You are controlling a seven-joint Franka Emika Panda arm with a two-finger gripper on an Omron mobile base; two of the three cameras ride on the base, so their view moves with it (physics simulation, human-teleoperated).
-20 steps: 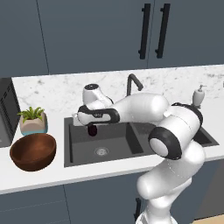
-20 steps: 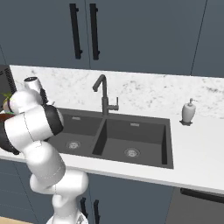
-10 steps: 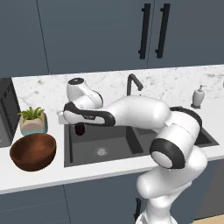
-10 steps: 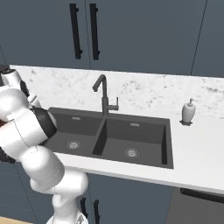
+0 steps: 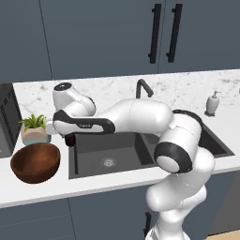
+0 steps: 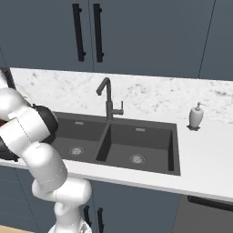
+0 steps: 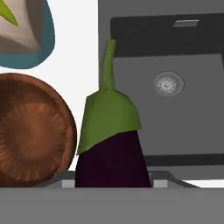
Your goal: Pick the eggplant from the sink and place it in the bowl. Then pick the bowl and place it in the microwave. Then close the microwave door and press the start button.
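- One eggplant [image 7: 111,164] held in the claw [image 5: 70,139] — above the sink's [image 5: 122,154] left edge, beside the bowl [image 5: 35,162].
- Carry further left, centre over the bowl — then lower and release gently.
- Keep clear of the plant pot [image 5: 34,134].

Hand view: eggplant [image 7: 111,153] lower end cut off behind grey band; jaw tips visible on both sides of it. Bowl [image 7: 33,131] cropped at left edge, teal pot [image 7: 26,35] cropped top-left. Left base view: gripper [image 5: 70,139] mostly masked by arm; microwave [image 5: 7,119] cut by left edge. Right base view: sink [image 6: 118,143] left basin partly behind arm.
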